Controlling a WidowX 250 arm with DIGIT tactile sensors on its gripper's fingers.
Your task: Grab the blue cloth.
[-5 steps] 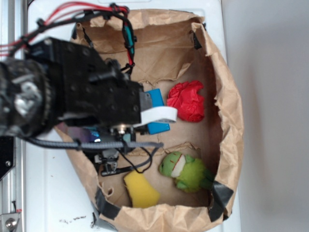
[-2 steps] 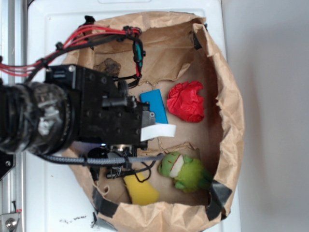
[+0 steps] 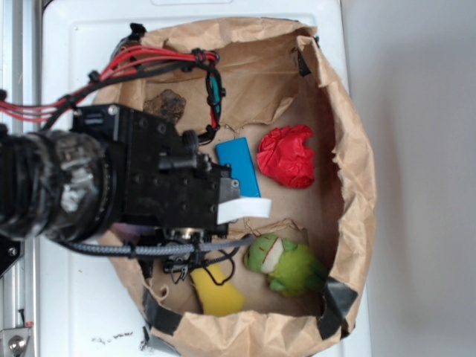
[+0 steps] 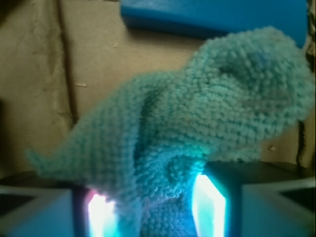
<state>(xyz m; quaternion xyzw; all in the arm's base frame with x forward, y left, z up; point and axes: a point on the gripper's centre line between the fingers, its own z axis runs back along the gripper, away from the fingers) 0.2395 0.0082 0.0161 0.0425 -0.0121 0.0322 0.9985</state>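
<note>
Lower than before, the arm hides the blue cloth [image 4: 197, 123] from the exterior view; up close, the end effector [image 4: 153, 207] is closing on its bunched folds just beside the blue block [image 3: 239, 165].

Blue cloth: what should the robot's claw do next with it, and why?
Probably finish closing on it, then lift straight up a little. In the wrist view the blue cloth is bunched between the gripper fingers, which are still closing on it, and the blue block lies just behind, so rising avoids dragging into it.
</note>
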